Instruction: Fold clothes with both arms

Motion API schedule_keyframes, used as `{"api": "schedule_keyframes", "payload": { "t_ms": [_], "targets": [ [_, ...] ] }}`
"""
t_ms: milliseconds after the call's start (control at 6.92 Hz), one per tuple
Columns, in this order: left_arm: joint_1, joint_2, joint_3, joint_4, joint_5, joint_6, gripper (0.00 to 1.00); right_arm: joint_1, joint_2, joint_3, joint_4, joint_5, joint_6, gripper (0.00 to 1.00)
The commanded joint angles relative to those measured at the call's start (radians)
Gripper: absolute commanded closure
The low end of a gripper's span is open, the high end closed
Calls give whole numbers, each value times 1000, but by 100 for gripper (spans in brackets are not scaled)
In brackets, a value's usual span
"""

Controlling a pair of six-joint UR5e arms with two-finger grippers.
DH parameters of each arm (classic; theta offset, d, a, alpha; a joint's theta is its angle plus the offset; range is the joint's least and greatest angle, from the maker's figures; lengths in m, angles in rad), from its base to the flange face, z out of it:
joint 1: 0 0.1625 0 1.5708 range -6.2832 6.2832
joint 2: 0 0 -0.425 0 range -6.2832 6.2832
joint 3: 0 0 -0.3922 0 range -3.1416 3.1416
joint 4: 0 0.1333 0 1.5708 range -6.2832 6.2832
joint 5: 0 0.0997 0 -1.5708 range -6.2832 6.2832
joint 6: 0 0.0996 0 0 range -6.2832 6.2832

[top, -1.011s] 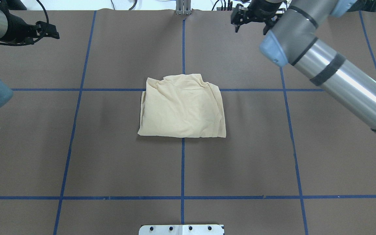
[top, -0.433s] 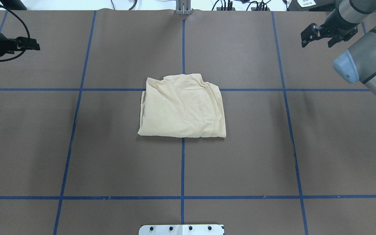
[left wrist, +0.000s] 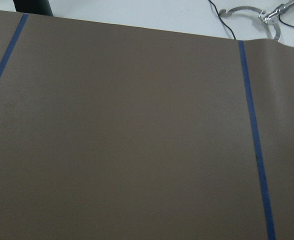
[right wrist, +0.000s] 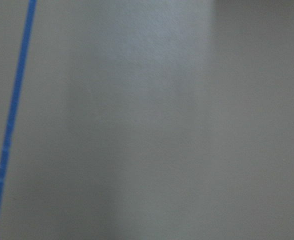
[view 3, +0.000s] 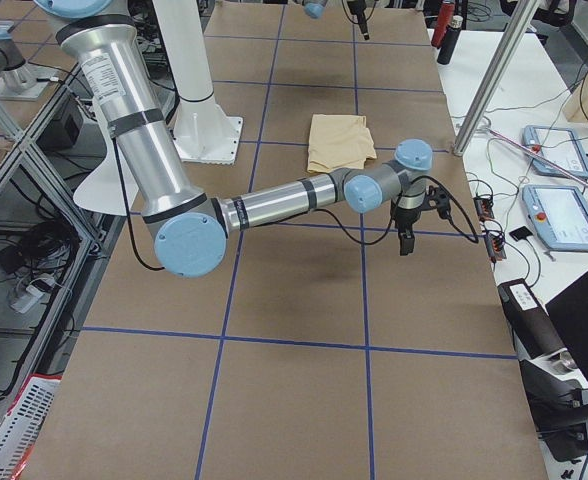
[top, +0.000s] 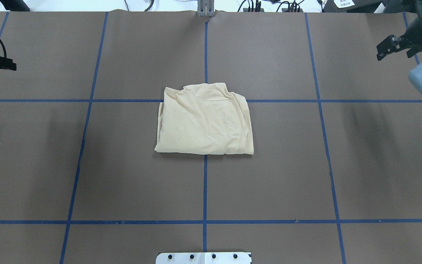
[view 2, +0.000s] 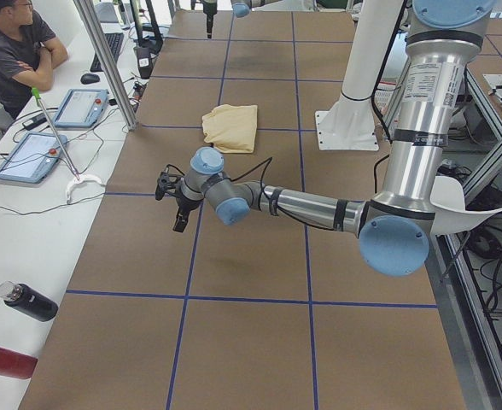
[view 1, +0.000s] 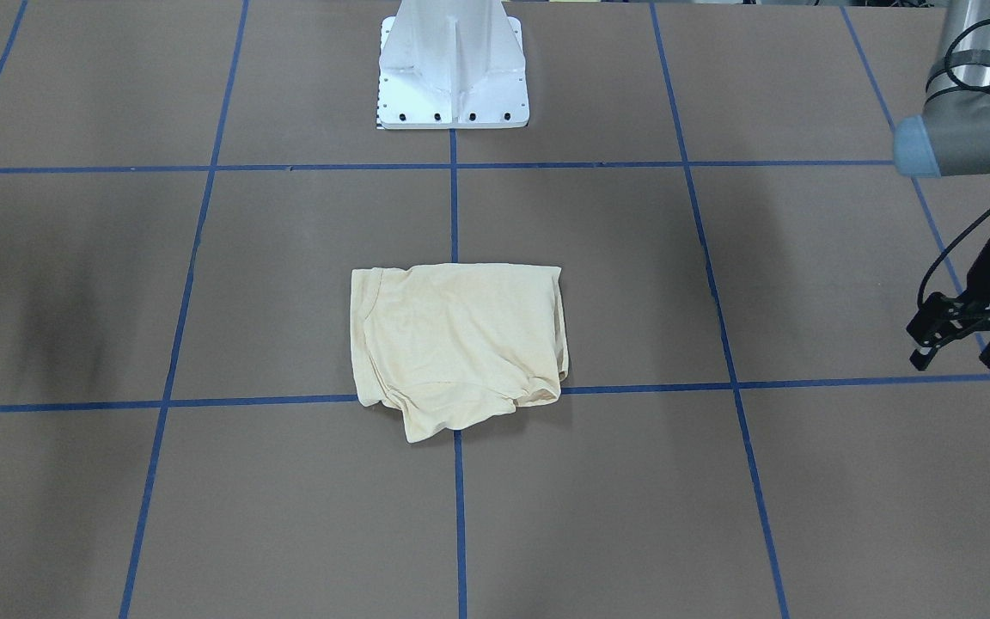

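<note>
Shirt (top: 204, 121) lies at the middle of the table (top: 123, 176), over a crossing of two tape lines (top: 205, 190), straight out in front of the pedestal base (view 1: 454, 77). Left gripper (view 1: 957, 357) hangs over the table's left end and right gripper (top: 396, 53) over its right end. Both are well apart from the shirt.

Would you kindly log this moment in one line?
pale cream-yellow folded T-shirt flat mid-table | left black pincer open, empty | right black pincer open, empty
</note>
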Motion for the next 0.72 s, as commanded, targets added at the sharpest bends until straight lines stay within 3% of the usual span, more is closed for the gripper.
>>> {"api": "schedule_keyframes", "payload": {
  "t_ms": [0,289,578],
  "targets": [
    [-200,3,-2,242,-11,507,0,72,-82,-14,-4,-27,-188,0],
    [-304,-10,-6,419,-18,675,0,143,-140,-14,-13,48,-190,0],
    [-355,-7,-20,537,-79,804,0,227,-205,-6,-30,203,-258,0]
  ]
}}
